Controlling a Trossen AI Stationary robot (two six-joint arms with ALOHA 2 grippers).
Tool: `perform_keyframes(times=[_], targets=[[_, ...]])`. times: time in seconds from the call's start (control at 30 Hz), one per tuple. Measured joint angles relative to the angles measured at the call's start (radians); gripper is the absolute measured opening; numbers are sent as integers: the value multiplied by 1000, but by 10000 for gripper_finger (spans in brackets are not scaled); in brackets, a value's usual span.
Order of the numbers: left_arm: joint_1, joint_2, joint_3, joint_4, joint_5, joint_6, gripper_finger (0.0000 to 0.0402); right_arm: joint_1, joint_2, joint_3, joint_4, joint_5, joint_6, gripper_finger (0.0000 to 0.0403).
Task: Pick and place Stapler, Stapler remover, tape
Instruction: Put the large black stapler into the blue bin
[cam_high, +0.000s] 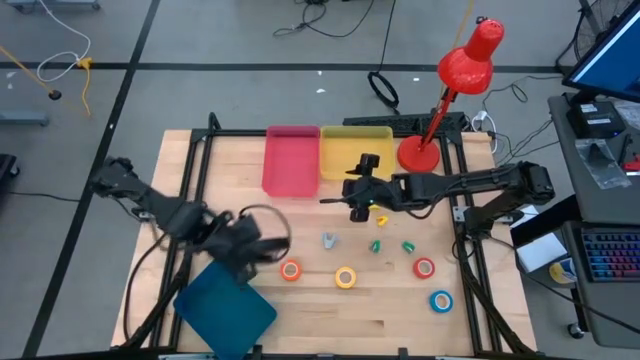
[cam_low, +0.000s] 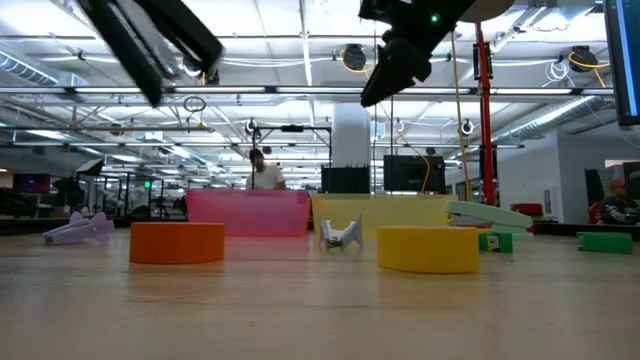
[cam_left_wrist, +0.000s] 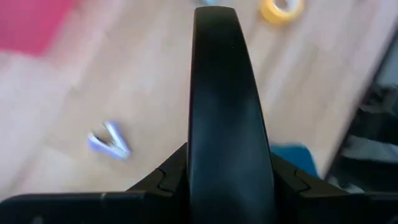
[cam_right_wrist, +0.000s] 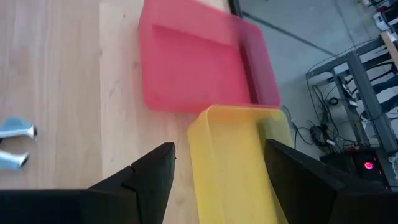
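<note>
Right gripper (cam_high: 360, 196) held over the front edge of the yellow bin (cam_high: 355, 150), fingers (cam_right_wrist: 149, 171) partly open with nothing between them (bin floor plainly visible through the gap in the right wrist view). Pink bin (cam_high: 291, 158) touching the yellow one on its left side, both at the back of the wooden table (cam_high: 300, 320). Left gripper (cam_high: 262, 245) raised near the table's front left, just beside the orange tape roll (cam_high: 291, 270); fingers (cam_left_wrist: 227, 93) closed on a long dark object. Yellow tape roll (cam_high: 345, 278) near the orange one, red tape roll (cam_high: 424, 268) and blue tape roll (cam_high: 441, 300) farther right, all four flat on the wood and apart from one another. Stapler remover (cam_high: 329, 240), pale metal, resting between the bins and the orange and yellow rolls. Stapler (cam_low: 488, 215), pale green, seen low behind the yellow roll. Small green pieces (cam_high: 377, 246) and (cam_high: 408, 247) lying right of the remover. Teal lid (cam_high: 226, 308) at the front left corner, red desk lamp (cam_high: 455, 85) standing at the back right.
</note>
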Motion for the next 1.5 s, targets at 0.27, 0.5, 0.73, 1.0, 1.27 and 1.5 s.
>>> perform_keyframes(times=[0.27, 0.5, 0.73, 1.0, 1.27, 1.5], targets=[[-228, -5, 0, -87, 135, -214, 131, -17, -1, 0, 55, 0, 11, 238], [-350, -2, 0, -130, 215, -227, 131, -18, 0, 0, 53, 0, 119, 238], [-420, 1, 0, -156, 193, -116, 131, -18, 0, 0, 53, 0, 168, 238], [-432, 54, -11, -150, 147, 300, 131, -17, 0, 0, 53, 0, 169, 238], [-432, 76, -134, 2, 110, 424, 131, -17, 0, 0, 52, 0, 169, 238], [-430, 76, -230, 196, 44, 462, 131, -17, 0, 0, 52, 0, 169, 238]])
